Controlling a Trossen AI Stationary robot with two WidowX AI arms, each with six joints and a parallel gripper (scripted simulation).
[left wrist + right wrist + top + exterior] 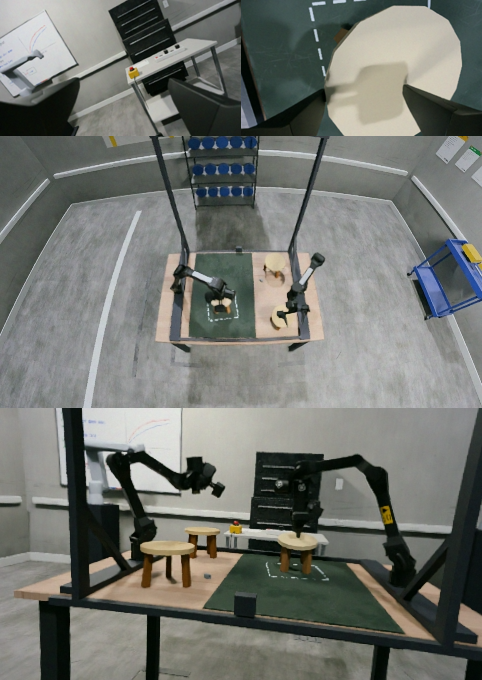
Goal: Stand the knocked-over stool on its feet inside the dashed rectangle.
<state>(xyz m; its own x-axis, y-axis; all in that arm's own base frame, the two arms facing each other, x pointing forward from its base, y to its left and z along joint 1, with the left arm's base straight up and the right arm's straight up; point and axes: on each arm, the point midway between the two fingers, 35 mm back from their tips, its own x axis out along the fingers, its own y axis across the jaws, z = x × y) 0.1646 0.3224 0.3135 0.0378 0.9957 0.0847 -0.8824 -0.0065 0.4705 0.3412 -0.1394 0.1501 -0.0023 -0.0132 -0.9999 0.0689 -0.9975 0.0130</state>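
The stool has a pale round seat and brown legs. It is still tilted over the green mat, its seat leaning toward the exterior camera. The dashed rectangle shows around its legs; some leg ends are hidden. My right gripper is open at the seat, one fingertip at the seat's rim and the other over its top. My left gripper is open and empty, high above the table on the other side.
Two more stools stand upright on bare wood: one nearer the exterior camera, one near the left gripper. A small grey object lies between them and the mat. Dark frame posts rise at the table's ends.
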